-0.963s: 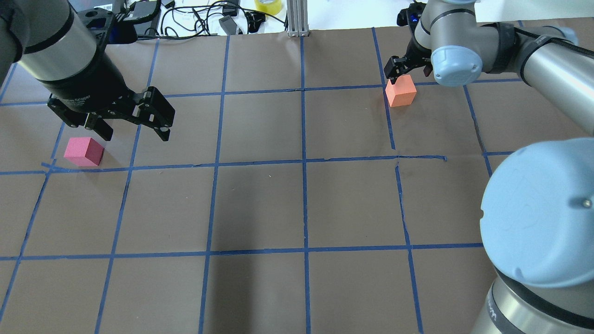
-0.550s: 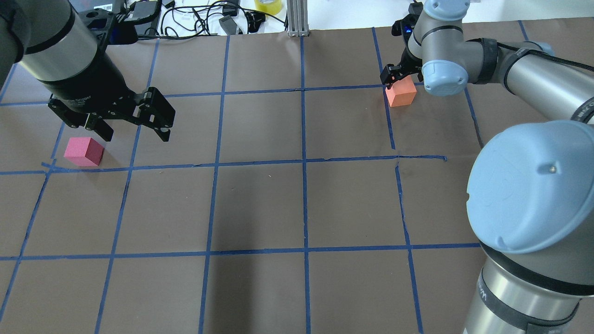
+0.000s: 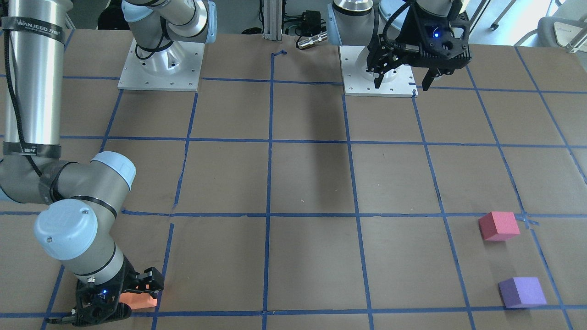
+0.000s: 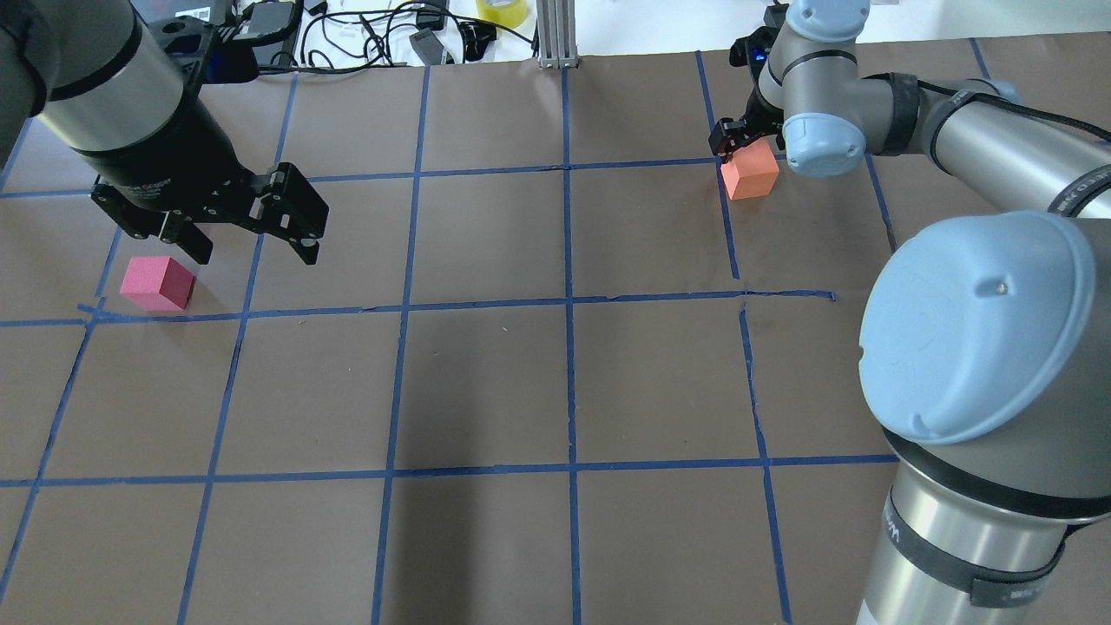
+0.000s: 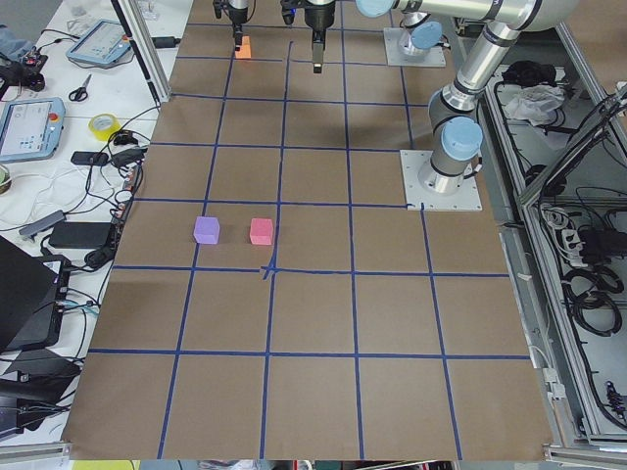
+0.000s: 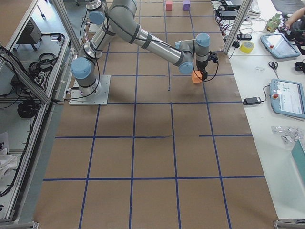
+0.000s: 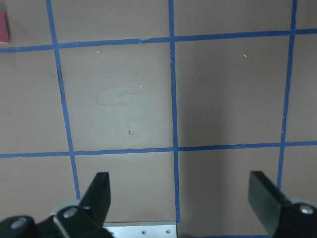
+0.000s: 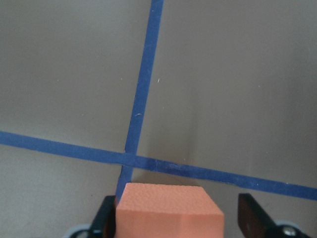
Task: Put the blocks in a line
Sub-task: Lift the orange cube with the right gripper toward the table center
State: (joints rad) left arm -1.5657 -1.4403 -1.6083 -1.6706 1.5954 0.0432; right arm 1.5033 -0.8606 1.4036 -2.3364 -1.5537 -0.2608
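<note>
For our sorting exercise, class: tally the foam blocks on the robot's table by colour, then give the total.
orange block: 1
pink block: 1
purple block: 1
Total: 3

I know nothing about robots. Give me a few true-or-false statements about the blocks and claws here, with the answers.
1. The right claw straddles the orange block. True.
2. The right claw is clamped shut on that block. False: a gap shows between the block and one finger.
3. The left claw holds the pink block. False: it hangs open and empty, and the pink block lies apart from it.
4. The purple block lies close to the pink one, far from the orange one. True.
</note>
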